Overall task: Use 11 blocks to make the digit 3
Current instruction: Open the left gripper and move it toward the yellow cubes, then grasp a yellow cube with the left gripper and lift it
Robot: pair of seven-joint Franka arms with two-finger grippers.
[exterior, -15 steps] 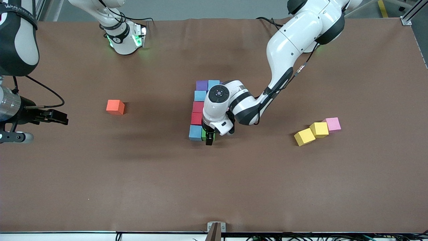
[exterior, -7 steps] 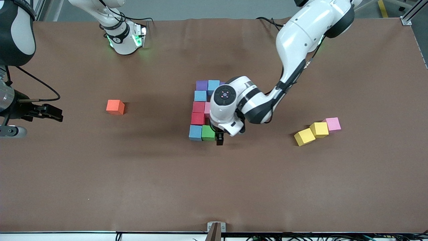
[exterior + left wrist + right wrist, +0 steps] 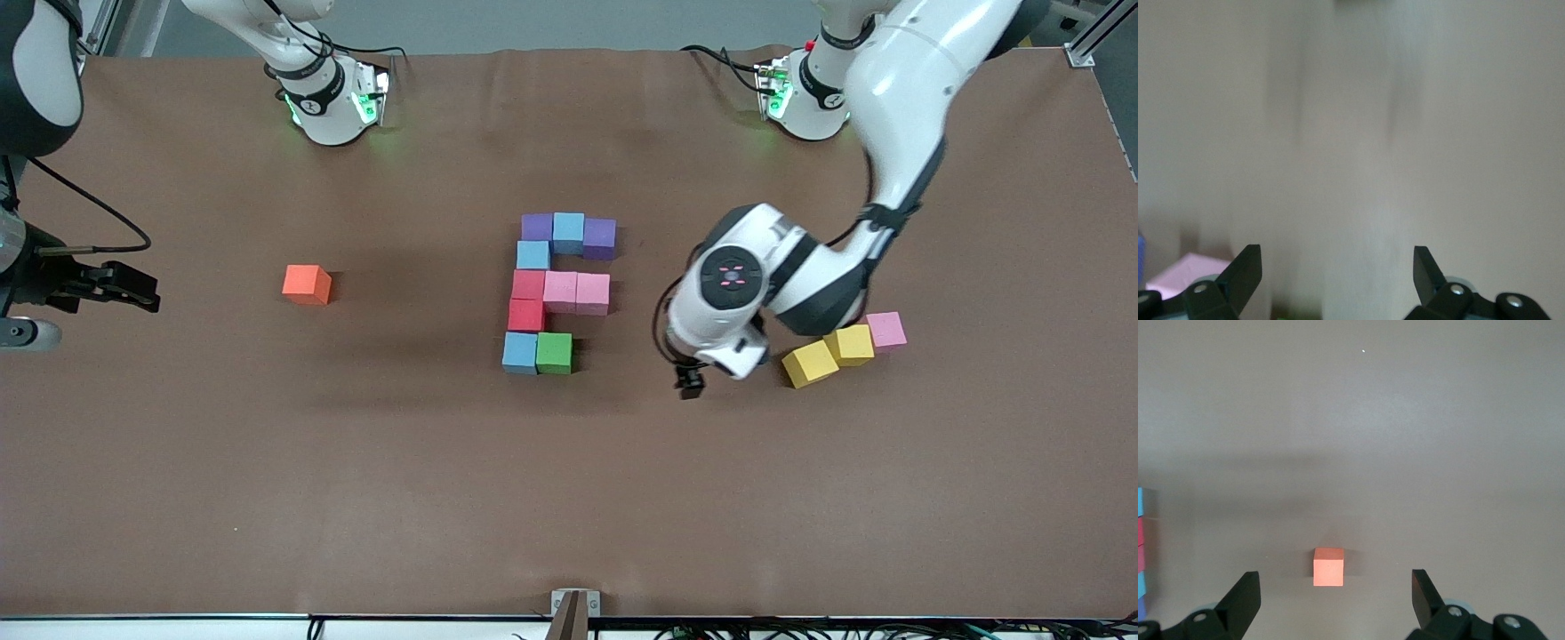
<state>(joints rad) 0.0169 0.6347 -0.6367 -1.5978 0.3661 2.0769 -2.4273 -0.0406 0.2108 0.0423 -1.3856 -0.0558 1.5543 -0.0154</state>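
Since a second ago the left arm has swung away from the block figure toward its own end of the counter (image 3: pixel 267 498), so the left end effector (image 3: pixel 690 384) now hangs over bare brown cloth between the figure and the three loose cubes, its fingers (image 3: pixel 1245 270) spread with nothing between them. With the arm gone, the blocks it had covered are in plain sight: the two pink blocks (image 3: pixel 576 292) of the middle row and the second purple block (image 3: pixel 599 237) at the end of the row farthest from the front camera. The unfinished digit 3 (image 3: pixel 544 293) sits at mid-counter: purple, light blue, purple in that farthest row; a light blue cube (image 3: pixel 532 255) below; red, pink, pink in the middle; a red cube (image 3: pixel 524 315) next; then light blue and the green block (image 3: pixel 554 352) in the nearest row, whose third place is open. Two yellow cubes (image 3: pixel 810 363) and a pink cube (image 3: pixel 886 329) lie touching in a line near the left arm's end, the arm's wrist overlapping the edge of one yellow cube. The orange cube (image 3: pixel 307 284) stands alone toward the right arm's end. The right end effector (image 3: pixel 133 289) waits at the counter's edge, fingers (image 3: pixel 1243 599) spread and empty; its arm is cut off by the frame. The left wrist view is smeared, showing a pink block, a blue-purple edge and a bit of green.
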